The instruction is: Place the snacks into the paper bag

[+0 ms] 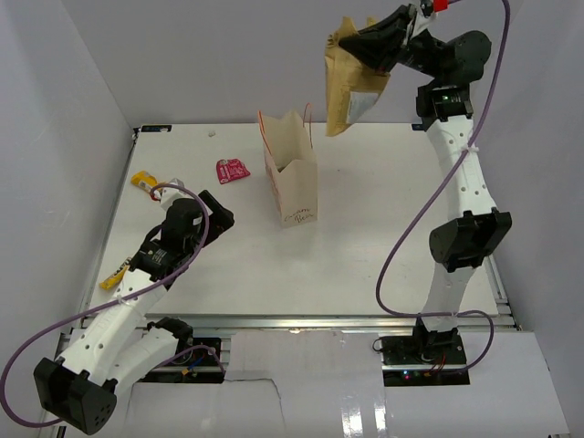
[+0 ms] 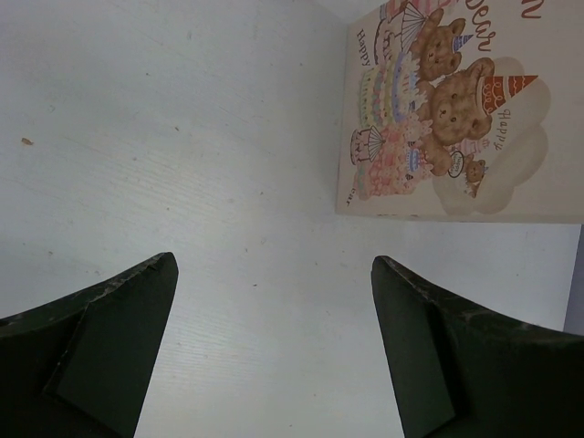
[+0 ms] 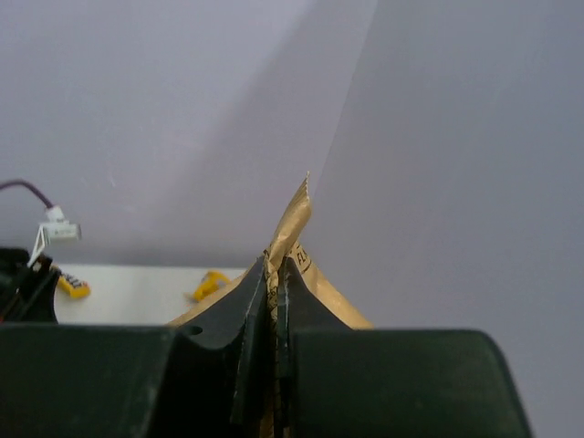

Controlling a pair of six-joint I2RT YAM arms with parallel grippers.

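The cream paper bag (image 1: 294,187) with red cord handles stands upright and open at mid-table. Its side, printed with teddy bears, shows in the left wrist view (image 2: 447,109). My right gripper (image 1: 358,44) is shut on the top edge of the brown-gold pouch (image 1: 348,91), which hangs high in the air, above and to the right of the bag's mouth. In the right wrist view the jaws (image 3: 274,266) pinch the pouch's crinkled seam (image 3: 297,214). My left gripper (image 1: 215,215) is open and empty, low over the table to the left of the bag, its fingers (image 2: 137,310) wide apart.
A red wrapper (image 1: 232,170) lies left of the bag. A yellow wrapper (image 1: 144,181) lies at the far left, another yellow one (image 1: 115,273) by the left edge beside the left arm. No green wrapper shows. White walls close in the table.
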